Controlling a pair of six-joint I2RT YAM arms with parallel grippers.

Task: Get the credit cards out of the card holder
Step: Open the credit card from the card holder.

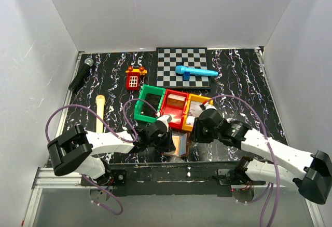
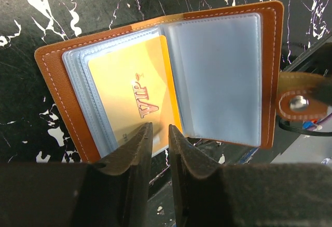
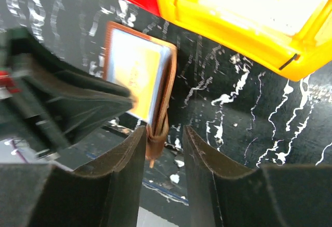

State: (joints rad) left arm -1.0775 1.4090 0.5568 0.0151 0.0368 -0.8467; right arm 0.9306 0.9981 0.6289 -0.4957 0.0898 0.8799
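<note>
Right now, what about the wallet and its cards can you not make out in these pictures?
Top view: wallet partly hidden by the grippers.
Left wrist view: any cards behind the gold card hidden by overlapping sleeves.
Right wrist view: wallet blurred, partly covered by the left end effector.

Overhead rear view; both wrist views close on card holder [image 2: 207, 81].

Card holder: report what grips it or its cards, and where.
Nothing looks gripped: left gripper hovers at the gold card's edge, right gripper straddles the card holder's strap, jaws apart.
</note>
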